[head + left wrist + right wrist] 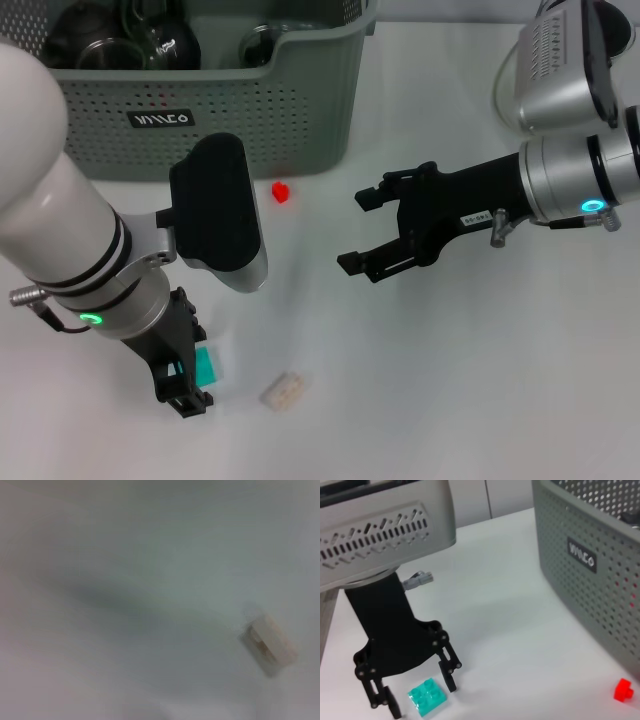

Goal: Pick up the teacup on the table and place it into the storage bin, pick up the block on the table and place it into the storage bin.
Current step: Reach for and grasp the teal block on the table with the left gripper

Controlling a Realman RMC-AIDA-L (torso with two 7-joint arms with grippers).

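- Head view: the left gripper [190, 385] is down at the table near the front edge, its fingers spread either side of the teal block [207, 366]; the block sits on the white table [420, 380], so nothing is gripped yet. I judge the block pickup to be the step in hand. The next move calls for the fingers to close squarely on the block, then a lift and a carry back to the storage bin [220, 110], which stands at the far side with several dark, glassy vessels inside it.
- Head view, right side: the right gripper [368, 232] hovers mid-table with its fingers wide apart and empty.
- Head view, count: one storage bin, one teal block, one small red block [282, 190] just in front of the bin, one pale beige block [285, 390] beside the teal one. No teacup stands loose on the table.
- Left wrist view: only table and the pale beige block [267, 645] show; the arm's own fingers are out of sight.
- Right wrist view: the left gripper [422, 697] straddles the teal block [427, 697], fingers apart, block resting on the table. The red block [622, 690] lies by the bin's wall [585, 580].
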